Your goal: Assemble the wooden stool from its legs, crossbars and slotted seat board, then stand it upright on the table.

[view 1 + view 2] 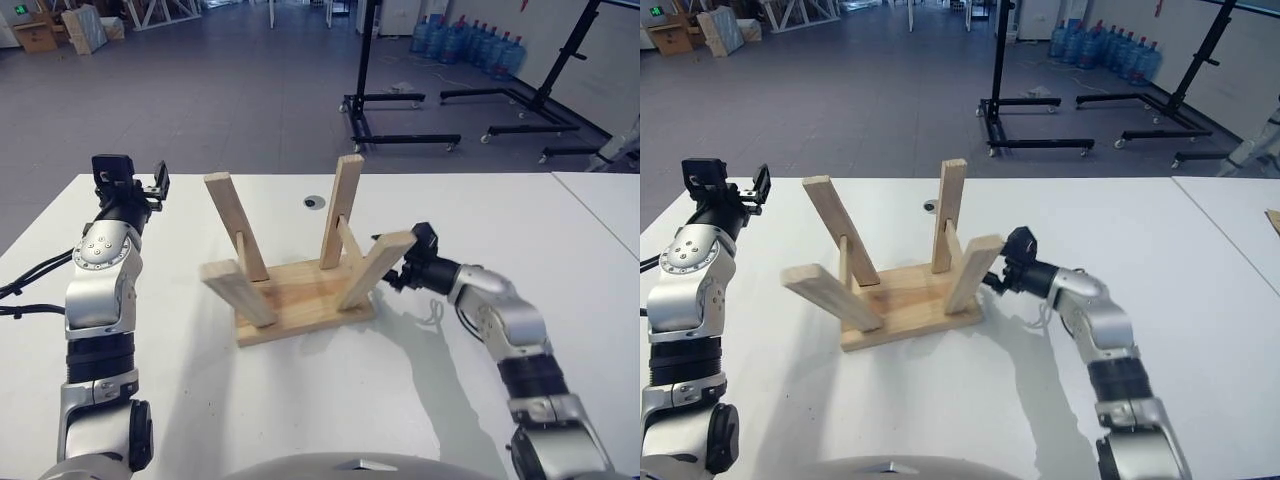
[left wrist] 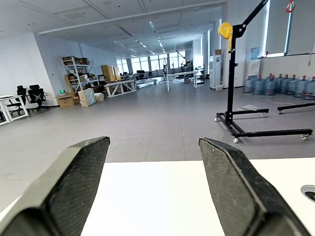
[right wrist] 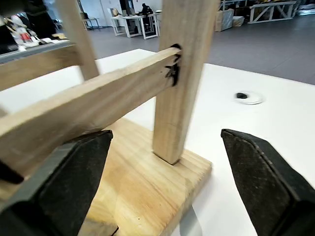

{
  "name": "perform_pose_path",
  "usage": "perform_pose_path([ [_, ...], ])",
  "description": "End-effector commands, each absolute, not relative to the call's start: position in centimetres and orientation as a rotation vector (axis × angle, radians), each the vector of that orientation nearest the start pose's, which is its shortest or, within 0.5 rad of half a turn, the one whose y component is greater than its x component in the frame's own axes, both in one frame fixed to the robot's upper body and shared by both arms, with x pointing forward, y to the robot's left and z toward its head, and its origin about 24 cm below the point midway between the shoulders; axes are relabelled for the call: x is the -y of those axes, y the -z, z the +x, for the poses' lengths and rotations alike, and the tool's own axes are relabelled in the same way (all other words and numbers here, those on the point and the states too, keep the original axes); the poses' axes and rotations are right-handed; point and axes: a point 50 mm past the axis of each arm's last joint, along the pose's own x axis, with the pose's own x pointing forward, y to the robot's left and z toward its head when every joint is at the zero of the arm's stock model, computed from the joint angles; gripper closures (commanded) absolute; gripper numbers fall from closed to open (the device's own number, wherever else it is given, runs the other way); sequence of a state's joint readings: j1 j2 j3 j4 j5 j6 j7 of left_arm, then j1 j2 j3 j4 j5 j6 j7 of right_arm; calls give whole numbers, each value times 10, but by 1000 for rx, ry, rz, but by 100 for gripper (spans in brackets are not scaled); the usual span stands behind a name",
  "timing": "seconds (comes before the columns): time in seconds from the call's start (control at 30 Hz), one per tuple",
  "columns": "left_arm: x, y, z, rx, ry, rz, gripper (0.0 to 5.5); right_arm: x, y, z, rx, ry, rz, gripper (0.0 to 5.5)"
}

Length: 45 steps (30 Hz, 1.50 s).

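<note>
White table [image 1: 300, 410] carries the upturned stool [image 1: 300, 305] near its middle; right gripper [image 1: 393, 275], spread open beside a leg [image 1: 375, 265], should clamp it squarely before flipping. Left gripper [image 1: 133, 176] gapes.

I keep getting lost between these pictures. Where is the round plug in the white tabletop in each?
Left eye view: round plug behind the upturned stool, between its far legs.
Right eye view: plug, same spot.
Left wrist view: plug past the right finger, cut by the frame.
Right wrist view: plug beyond the stool leg.
Shared landmark: the white table.
</note>
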State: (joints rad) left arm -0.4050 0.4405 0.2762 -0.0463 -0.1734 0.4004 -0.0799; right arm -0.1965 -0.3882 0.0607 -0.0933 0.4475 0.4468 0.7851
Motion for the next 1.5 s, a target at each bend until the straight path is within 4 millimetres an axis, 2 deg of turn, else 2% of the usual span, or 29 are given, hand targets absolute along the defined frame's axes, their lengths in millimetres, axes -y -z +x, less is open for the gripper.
perform_pose_path([
  [0.03,-261,-165,308,91,-108,197,218,143,-87,241,-186,-910,154,144],
  [0.13,-272,-153,298,23,1,186,218,170,-88,243,-182,-777,113,144],
  [0.23,-287,-137,277,-159,268,229,218,199,-103,240,-173,-726,123,144],
  [0.33,-336,-123,255,-415,387,437,218,199,-100,217,-246,-820,64,144],
  [0.37,-344,-119,250,-472,428,491,218,196,-95,211,-269,-832,47,144],
  [0.4,-345,-116,245,-504,483,522,218,194,-91,210,-283,-831,41,144],
  [0.5,-313,-108,230,-530,798,611,218,193,-85,210,-295,-803,44,144],
  [0.57,-297,-107,225,-522,938,640,218,194,-82,208,-312,-812,32,144],
  [0.63,-284,-107,230,-481,1004,612,218,190,-81,206,-329,-857,45,144],
  [0.73,-259,-101,249,-386,1033,599,218,179,-78,202,-373,-955,60,144],
  [0.83,-234,-94,258,-304,1070,594,218,178,-74,202,-384,-958,44,144],
  [0.97,-189,-89,247,-200,1233,624,218,177,-73,206,-381,-963,15,144],
  [1.03,-172,-88,244,-169,1275,615,218,177,-73,208,-377,-965,2,144],
  [1.13,-168,-86,242,-167,1265,612,218,180,-75,211,-378,-978,-7,144],
  [1.2,-181,-83,245,-204,1195,621,218,187,-73,210,-398,-990,-45,144],
  [1.27,-192,-83,247,-236,1131,534,218,194,-71,215,-407,-996,-72,144],
  [1.33,-197,-85,247,-291,1116,376,218,203,-71,227,-402,-983,-82,144],
  [1.4,-204,-79,248,-424,1166,238,218,211,-69,240,-414,-989,-112,144],
  [1.5,-203,-73,252,-520,1239,181,218,208,-66,248,-426,-1063,-122,144],
])
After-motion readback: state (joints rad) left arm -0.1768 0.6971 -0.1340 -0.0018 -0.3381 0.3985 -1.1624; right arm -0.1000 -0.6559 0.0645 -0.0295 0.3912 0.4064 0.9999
